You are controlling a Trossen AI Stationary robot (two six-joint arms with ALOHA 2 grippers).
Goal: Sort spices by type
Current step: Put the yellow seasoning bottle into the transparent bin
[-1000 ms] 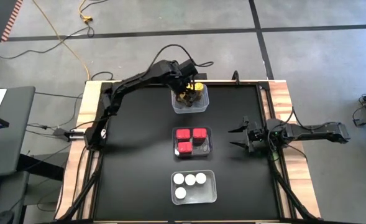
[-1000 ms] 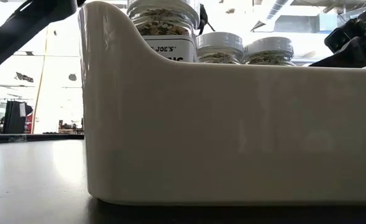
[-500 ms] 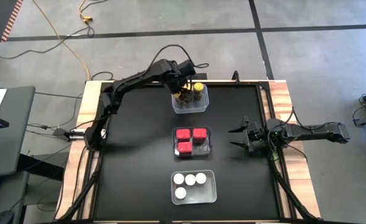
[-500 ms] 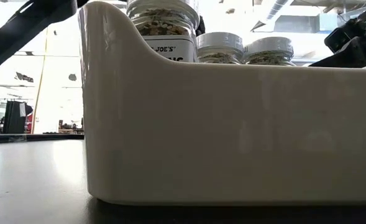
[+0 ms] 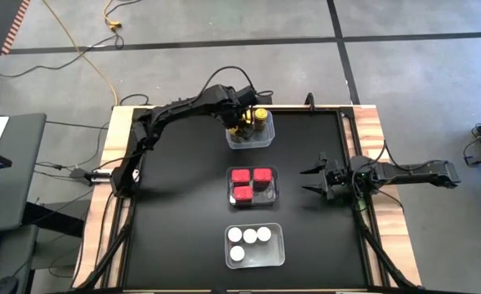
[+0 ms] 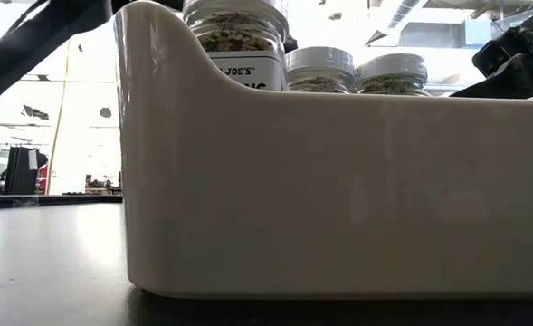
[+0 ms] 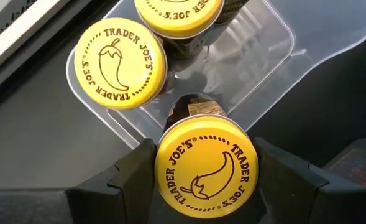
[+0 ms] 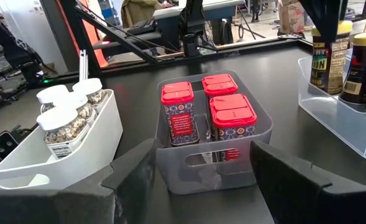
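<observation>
1. The black surface (image 5: 175, 229) carries three tubs in a row.
2. The far clear tub (image 7: 276, 50) holds two yellow-capped jars (image 7: 120, 62).
3. The left tool (image 7: 207, 171) grips a third yellow-capped jar (image 7: 207, 169) above that tub.
4. The right tool (image 5: 312, 181) waits beside the red tins (image 8: 207, 109), fingers apart, empty.

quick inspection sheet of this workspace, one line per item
surface: black table top with wood edges.
job's things: yellow-capped jars in the far clear tub; three red tins in the middle tub; four white-capped jars in the near tub.
clutter: nothing seen.
grippers: left gripper shut on a yellow-capped jar over the far tub; right gripper open, waiting at the right edge.
cables: yellow cable on the floor.
surroundings: grey floor, black tape lines.
</observation>
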